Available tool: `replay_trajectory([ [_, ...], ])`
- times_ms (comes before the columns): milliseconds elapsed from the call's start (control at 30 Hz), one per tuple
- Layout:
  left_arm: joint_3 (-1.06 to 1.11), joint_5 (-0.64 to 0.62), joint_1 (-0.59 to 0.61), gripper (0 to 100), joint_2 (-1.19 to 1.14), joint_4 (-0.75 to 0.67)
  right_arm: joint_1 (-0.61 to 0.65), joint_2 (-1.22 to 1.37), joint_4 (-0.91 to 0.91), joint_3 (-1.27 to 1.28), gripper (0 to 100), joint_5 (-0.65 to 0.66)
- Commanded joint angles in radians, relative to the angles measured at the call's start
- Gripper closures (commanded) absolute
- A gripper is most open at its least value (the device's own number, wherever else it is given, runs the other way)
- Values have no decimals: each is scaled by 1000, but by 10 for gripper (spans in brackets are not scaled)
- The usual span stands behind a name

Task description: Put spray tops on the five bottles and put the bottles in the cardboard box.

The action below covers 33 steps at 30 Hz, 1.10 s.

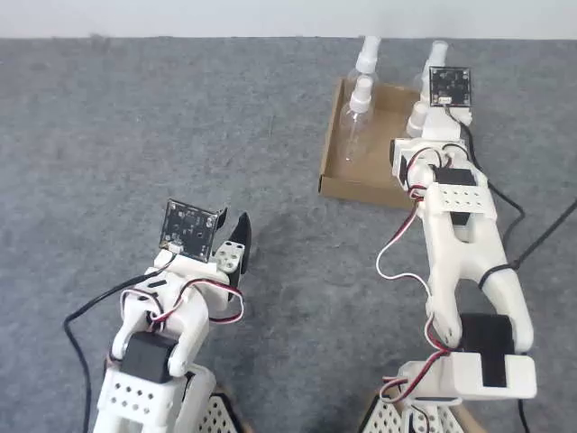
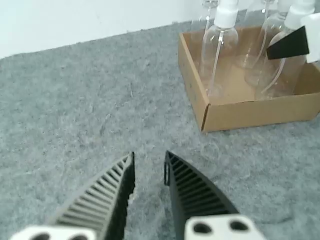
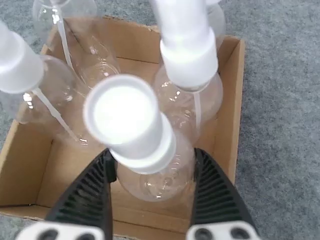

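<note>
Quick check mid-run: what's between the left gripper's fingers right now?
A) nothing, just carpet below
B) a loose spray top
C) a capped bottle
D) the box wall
A: the left gripper has its fingers apart with only grey carpet between them, short of the cardboard box.

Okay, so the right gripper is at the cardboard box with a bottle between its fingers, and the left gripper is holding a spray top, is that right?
Not quite. The left gripper holds nothing: in the left wrist view its fingers stand apart over grey carpet. The right gripper is indeed at the cardboard box with a bottle between its fingers.
</note>
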<state>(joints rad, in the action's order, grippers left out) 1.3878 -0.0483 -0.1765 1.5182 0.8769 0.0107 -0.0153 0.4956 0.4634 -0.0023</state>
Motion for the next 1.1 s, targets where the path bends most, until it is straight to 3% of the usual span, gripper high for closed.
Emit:
replay_trajectory([
  [0,-13,6,3,917,17,-32,-5,-36,24,3,912,14],
  [233,-13,6,3,917,17,-32,-5,-36,24,3,760,15],
  [700,-12,6,3,917,17,-32,-12,-84,35,-20,738,17],
  [1067,-12,6,3,917,17,-31,-13,-387,397,-132,741,18],
])
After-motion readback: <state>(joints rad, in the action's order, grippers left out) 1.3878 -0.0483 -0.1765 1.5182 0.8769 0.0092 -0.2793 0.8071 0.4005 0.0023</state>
